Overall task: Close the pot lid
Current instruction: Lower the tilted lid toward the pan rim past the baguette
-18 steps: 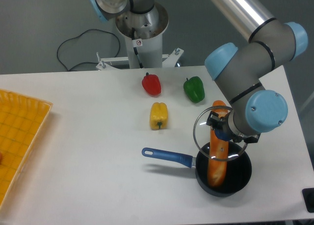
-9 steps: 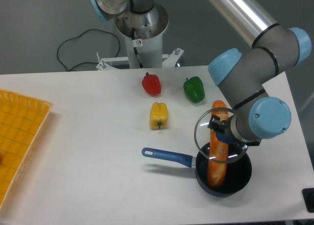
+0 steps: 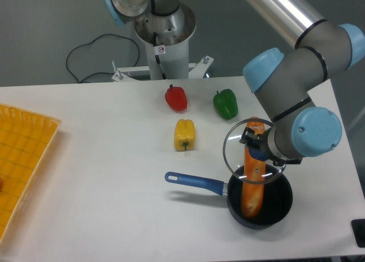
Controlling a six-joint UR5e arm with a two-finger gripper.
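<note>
**Lid held tilted over pot**

White counter, grey floor behind. Small round black saucepan with long blue handle sits near the counter's front right; an orange baguette-like pack stands in it. Gripper jaws clamped on the blue knob of the round clear glass lid, tilted slightly, just above the saucepan's rim.

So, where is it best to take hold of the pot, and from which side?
Grip the pot by its long blue handle, coming from above: it sticks out left over bare table, while the lid and gripper crowd the rim.
</note>
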